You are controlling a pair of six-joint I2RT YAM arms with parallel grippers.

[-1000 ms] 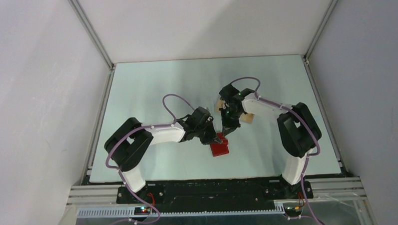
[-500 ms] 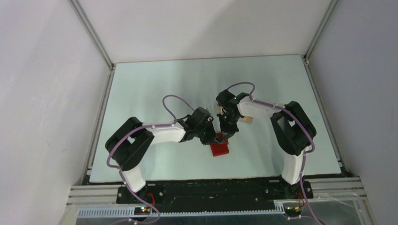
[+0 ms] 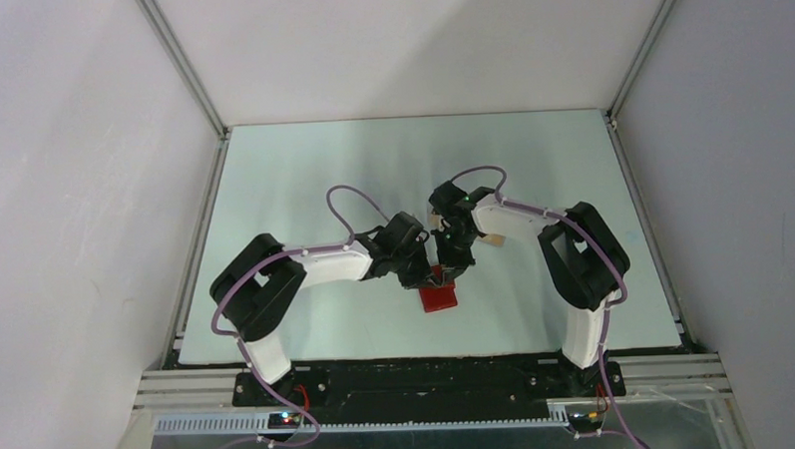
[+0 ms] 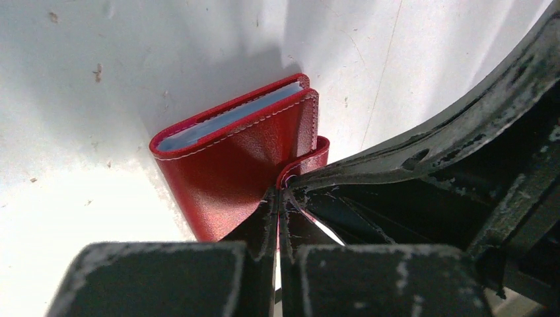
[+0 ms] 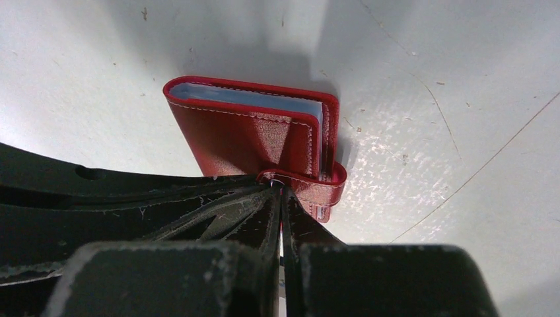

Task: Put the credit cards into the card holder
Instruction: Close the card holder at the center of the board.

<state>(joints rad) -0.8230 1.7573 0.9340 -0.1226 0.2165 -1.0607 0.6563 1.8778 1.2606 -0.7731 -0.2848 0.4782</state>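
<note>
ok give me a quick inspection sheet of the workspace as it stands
surface: pale table, light scratches and specks
job's things: red card holder closed, on the table; two tan credit cards beyond it, partly hidden by the right arm
clutter: nothing seen
grippers: left tool and right tool both shut, tips meeting at the closing tab; whether either pinches it is unclear
cables: purple cables loop above both arms
surroundings: white walls, metal frame rails
</note>
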